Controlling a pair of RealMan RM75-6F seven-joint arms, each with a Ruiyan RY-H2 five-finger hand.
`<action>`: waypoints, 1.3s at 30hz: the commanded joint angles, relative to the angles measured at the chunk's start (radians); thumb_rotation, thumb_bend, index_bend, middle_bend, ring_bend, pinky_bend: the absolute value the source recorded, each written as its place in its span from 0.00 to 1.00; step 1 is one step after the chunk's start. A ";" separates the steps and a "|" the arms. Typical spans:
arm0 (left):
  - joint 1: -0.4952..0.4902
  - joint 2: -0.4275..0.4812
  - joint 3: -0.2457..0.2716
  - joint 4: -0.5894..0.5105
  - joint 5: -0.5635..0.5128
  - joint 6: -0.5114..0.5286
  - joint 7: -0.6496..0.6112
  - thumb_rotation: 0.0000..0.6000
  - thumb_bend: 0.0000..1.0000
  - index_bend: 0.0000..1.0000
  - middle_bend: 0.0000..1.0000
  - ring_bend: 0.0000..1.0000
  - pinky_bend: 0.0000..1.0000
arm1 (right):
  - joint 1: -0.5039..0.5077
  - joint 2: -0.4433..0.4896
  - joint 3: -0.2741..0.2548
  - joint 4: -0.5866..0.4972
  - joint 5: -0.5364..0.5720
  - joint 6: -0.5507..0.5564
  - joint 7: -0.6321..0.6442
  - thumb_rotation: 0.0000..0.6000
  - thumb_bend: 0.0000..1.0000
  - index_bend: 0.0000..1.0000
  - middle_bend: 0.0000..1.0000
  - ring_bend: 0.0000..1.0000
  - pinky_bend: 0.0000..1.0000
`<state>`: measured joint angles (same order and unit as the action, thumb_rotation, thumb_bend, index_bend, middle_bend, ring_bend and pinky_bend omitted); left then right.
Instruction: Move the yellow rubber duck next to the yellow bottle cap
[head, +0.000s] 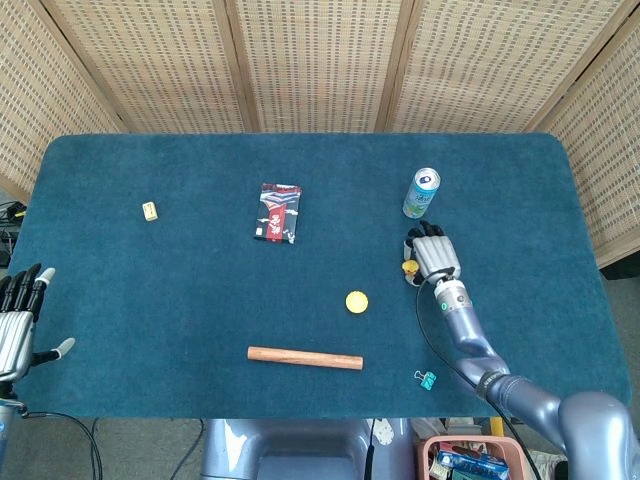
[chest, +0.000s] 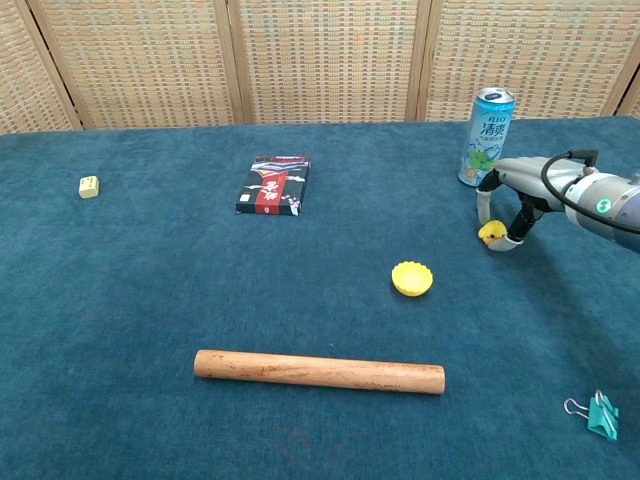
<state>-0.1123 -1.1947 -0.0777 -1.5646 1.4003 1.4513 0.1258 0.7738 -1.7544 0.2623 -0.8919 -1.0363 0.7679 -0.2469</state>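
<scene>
Right hand arched over the small yellow rubber duck at right of the frame.
Its fingers hang spread around the duck; contact is unclear. The round yellow bottle cap lies lower left, apart.

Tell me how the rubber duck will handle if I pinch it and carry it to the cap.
The duck looks small and rounded, so probably light but apt to squirt from the right hand. Being rubber, it likely squashes. On the cloth near the cap it may topple.
</scene>
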 joint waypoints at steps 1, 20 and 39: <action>-0.002 -0.003 0.002 0.000 0.002 -0.002 0.005 1.00 0.12 0.00 0.00 0.00 0.00 | 0.000 -0.001 -0.002 0.000 -0.010 0.007 0.010 1.00 0.20 0.52 0.21 0.00 0.10; -0.002 -0.003 0.015 -0.009 0.027 0.001 0.009 1.00 0.12 0.00 0.00 0.00 0.00 | -0.104 0.166 -0.065 -0.430 -0.052 0.231 -0.167 1.00 0.20 0.53 0.21 0.00 0.10; -0.002 -0.006 0.026 -0.013 0.033 -0.007 0.020 1.00 0.12 0.00 0.00 0.00 0.00 | -0.107 0.131 -0.088 -0.694 -0.006 0.325 -0.378 1.00 0.20 0.53 0.21 0.00 0.10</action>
<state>-0.1137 -1.2002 -0.0514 -1.5774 1.4341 1.4452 0.1459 0.6597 -1.6150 0.1686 -1.5880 -1.0517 1.0983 -0.6178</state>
